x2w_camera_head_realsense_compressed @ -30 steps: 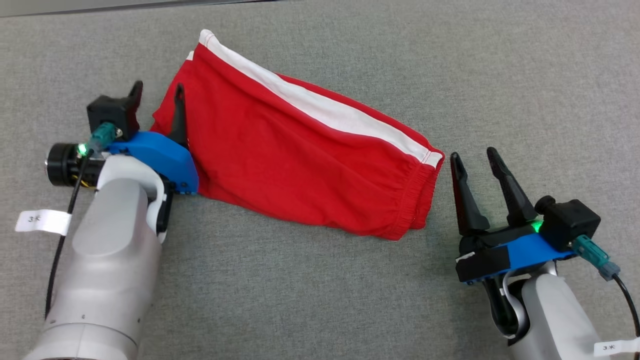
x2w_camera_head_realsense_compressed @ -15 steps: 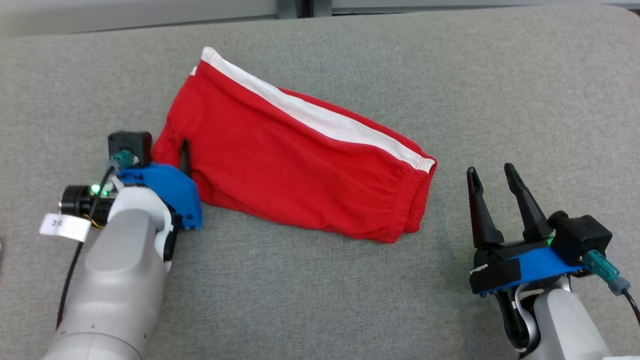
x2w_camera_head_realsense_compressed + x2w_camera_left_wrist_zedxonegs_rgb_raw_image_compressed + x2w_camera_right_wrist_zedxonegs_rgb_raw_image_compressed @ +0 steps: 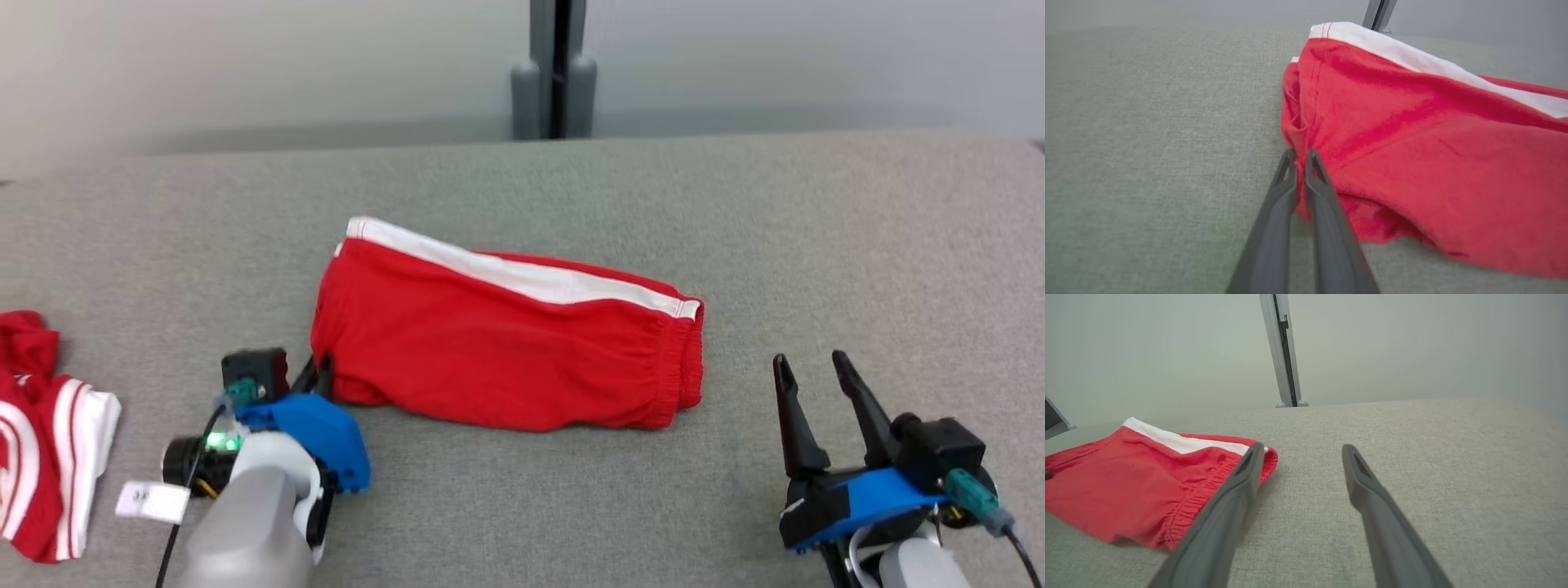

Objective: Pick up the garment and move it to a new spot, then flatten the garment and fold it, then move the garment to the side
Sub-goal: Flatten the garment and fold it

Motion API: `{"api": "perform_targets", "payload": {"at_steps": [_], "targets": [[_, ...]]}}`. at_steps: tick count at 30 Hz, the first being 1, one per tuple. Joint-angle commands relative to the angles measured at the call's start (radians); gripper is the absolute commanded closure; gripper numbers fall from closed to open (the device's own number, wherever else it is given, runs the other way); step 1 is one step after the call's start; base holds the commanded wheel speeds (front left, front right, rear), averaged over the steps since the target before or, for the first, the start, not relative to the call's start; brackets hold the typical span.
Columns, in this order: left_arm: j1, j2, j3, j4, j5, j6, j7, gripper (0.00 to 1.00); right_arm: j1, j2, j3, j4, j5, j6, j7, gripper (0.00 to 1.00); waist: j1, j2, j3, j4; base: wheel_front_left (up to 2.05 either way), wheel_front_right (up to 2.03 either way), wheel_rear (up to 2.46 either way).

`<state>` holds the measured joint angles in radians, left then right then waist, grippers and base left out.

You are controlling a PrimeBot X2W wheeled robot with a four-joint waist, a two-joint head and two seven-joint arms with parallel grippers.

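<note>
The garment (image 3: 506, 359) is a pair of red shorts with a white side stripe, lying folded on the grey table (image 3: 816, 245). My left gripper (image 3: 320, 369) is at its near left corner, shut on a pinch of red cloth. In the left wrist view the two fingers (image 3: 1299, 154) press together with fabric of the garment (image 3: 1412, 143) between them. My right gripper (image 3: 810, 359) stands open to the right of the elastic waistband, apart from it. In the right wrist view the open gripper (image 3: 1303, 448) points past the waistband end of the garment (image 3: 1126, 490).
Another red and white piece of clothing (image 3: 41, 433) lies crumpled at the table's left edge. A grey post (image 3: 555, 73) stands behind the table's far edge. Bare grey cloth surface stretches to the right and in front of the shorts.
My left gripper has shut on the garment's near left corner. The head camera has tilted up, so the whole picture has shifted down. The right gripper stays open.
</note>
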<state>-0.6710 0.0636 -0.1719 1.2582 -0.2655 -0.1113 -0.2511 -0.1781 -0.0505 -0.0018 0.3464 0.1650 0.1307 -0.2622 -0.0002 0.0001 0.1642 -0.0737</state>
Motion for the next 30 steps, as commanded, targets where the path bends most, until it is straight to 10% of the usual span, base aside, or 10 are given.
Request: {"api": "perform_targets", "payload": {"at_steps": [1, 14, 16, 30], "targets": [[0.037, 0.001, 0.009, -0.012, -0.013, -0.004, -0.010, 1.00, 0.026, -0.001, -0.002, 0.008, -0.006, 0.000, -0.004, 0.00, 0.0002, -0.0001, -0.027, 0.002, 0.00, 0.00, 0.00], [0.441, -0.012, 0.039, -0.376, -0.093, 0.077, -0.015, 1.00, 0.147, -0.001, 0.015, 0.063, -0.011, 0.000, -0.004, 0.00, 0.0002, -0.0001, -0.148, 0.049, 0.00, 0.00, 0.00], [0.472, -0.012, 0.028, -0.442, -0.084, 0.098, -0.015, 0.00, 0.148, -0.001, 0.020, 0.068, -0.013, 0.000, -0.004, 0.00, 0.0002, -0.0001, -0.149, 0.059, 0.00, 0.00, 0.00], [0.513, -0.012, -0.058, -0.598, -0.075, 0.130, -0.015, 0.00, -0.104, -0.001, 0.114, 0.232, -0.025, 0.000, -0.004, 0.00, 0.0002, -0.0001, -0.081, 0.158, 0.00, 0.00, 0.00]]}}
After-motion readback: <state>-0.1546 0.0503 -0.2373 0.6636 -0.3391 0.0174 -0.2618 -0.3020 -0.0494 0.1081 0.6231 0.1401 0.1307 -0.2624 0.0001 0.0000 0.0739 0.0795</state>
